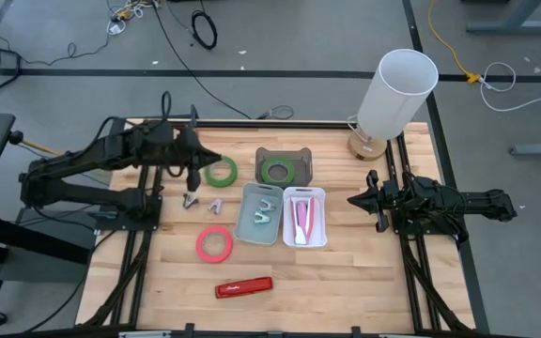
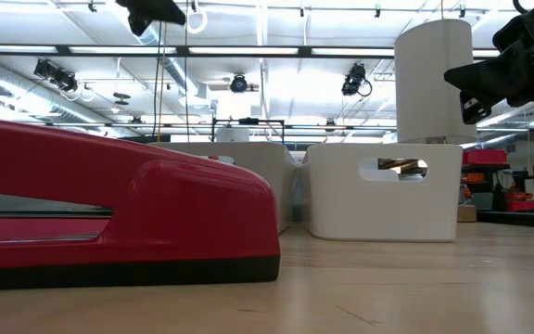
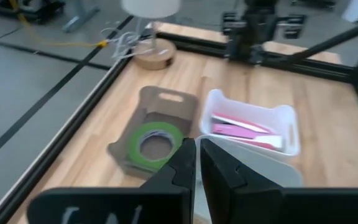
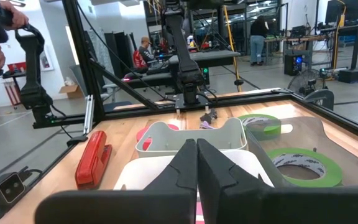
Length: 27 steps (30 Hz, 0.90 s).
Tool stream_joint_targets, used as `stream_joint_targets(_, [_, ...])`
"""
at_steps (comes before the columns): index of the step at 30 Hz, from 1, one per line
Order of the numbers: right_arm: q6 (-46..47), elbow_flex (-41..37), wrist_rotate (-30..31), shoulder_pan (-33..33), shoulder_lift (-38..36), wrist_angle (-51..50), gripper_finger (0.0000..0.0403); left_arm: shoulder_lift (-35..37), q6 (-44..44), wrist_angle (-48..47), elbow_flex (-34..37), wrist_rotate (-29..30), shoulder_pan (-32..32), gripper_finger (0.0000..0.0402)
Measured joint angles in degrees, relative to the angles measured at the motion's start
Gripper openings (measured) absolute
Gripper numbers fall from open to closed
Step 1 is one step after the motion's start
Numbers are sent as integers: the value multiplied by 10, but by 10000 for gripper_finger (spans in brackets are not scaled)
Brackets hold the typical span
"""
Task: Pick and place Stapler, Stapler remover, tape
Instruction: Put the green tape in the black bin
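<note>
I judge the step in hand to be the approach for the next pick; no item is held in either gripper.

The left gripper (image 1: 198, 158) hangs above the rear left of the table (image 1: 346, 282), fingers together with nothing between them, next to a loose green tape roll (image 1: 221, 171). A second green roll (image 1: 276, 170) already sits in the brown tray (image 1: 301, 155). The pink tape roll (image 1: 214, 244) lies on bare wood, near the front left corner of the grey bin (image 1: 248, 225). Two staple removers (image 1: 202, 202) lie just beside each other on the table, between the green roll and the pink roll; similar metal pieces already lie in the grey bin. The white bin (image 1: 318, 230) holds pink items. The red stapler (image 1: 244, 286) lies well apart, near the front edge.

The right gripper (image 1: 363, 200) waits at the right side, fingers closed and empty.

For the next move I must open the left fingers before descending, then centre over the chosen item. The green roll is nearest; I would straddle its rim.

Clearances: the removers lie close to the green roll, so I keep the descent vertical. The lamp (image 1: 394, 94) stands at the rear right corner, near the right arm. The front of the table offers open room around the stapler.
</note>
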State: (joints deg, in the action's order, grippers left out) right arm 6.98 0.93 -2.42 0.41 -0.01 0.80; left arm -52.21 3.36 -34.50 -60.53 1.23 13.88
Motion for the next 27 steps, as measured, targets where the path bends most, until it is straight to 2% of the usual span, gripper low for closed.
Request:
stream_joint_targets(13, [0, 0, 0, 0, 0, 0, 4, -48, -2, -20, 0, 0, 104, 28])
stream_joint_targets(27, [0, 0, 0, 0, 0, 0, 4, -64, -2, -33, 0, -1, 118, 29])
